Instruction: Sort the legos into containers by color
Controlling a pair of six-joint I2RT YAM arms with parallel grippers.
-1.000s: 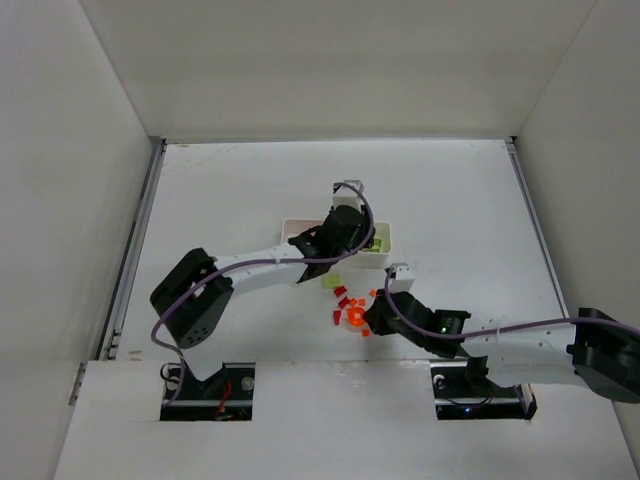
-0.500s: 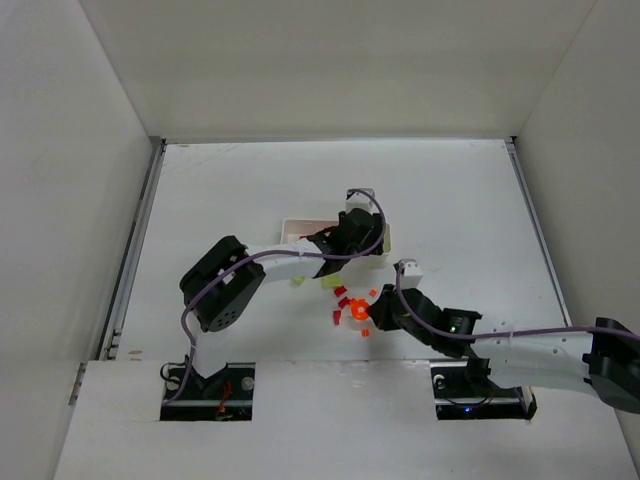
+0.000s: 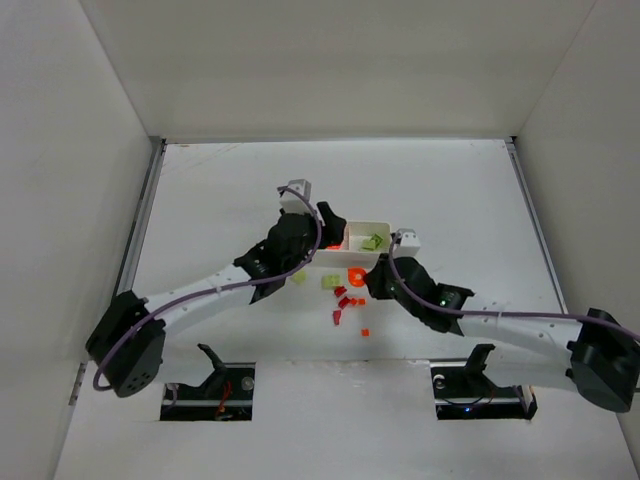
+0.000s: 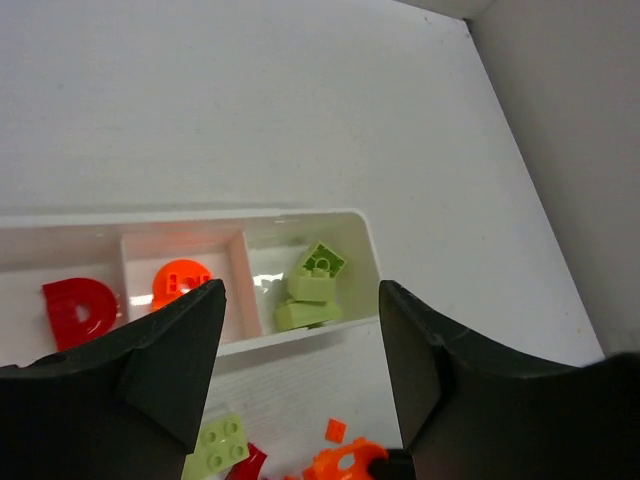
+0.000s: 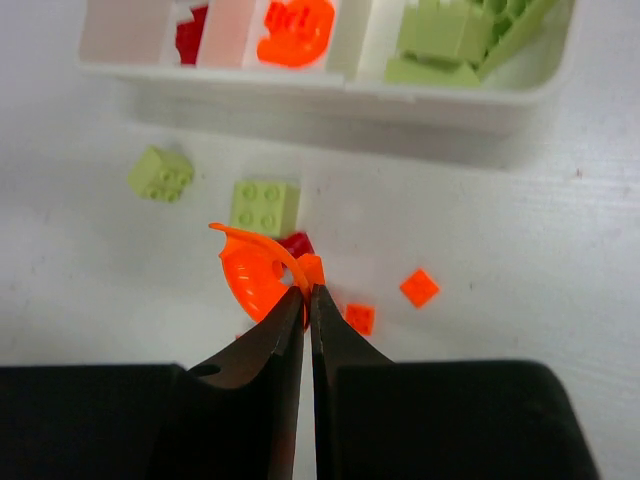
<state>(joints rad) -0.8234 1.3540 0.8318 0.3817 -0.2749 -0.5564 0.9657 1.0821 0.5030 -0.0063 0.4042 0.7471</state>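
The white three-compartment tray [image 3: 386, 257] lies mid-table. In the left wrist view the tray [image 4: 300, 340] holds a red piece [image 4: 75, 310], an orange piece [image 4: 180, 284] and pale green bricks [image 4: 315, 285], one colour per compartment. My left gripper [image 3: 325, 226] is open and empty at the tray's left end; it also shows in its wrist view [image 4: 300, 290]. My right gripper [image 5: 306, 292] is shut on a curved orange lego [image 5: 252, 275], held above the loose pile just in front of the tray [image 5: 300, 95]; from above the gripper [image 3: 368, 283] holds the piece [image 3: 356, 275].
Loose on the table in front of the tray: two pale green bricks [image 5: 160, 172] [image 5: 265, 207], a red piece [image 5: 296, 243] and small orange tiles [image 5: 419, 287] [image 5: 359, 318]. From above, red pieces [image 3: 342, 298] and an orange tile [image 3: 364, 330] show. White walls enclose the table.
My right gripper has closed on the curved orange lego and raised it toward the tray. My left arm has swung left, off the tray's right end to its left end.
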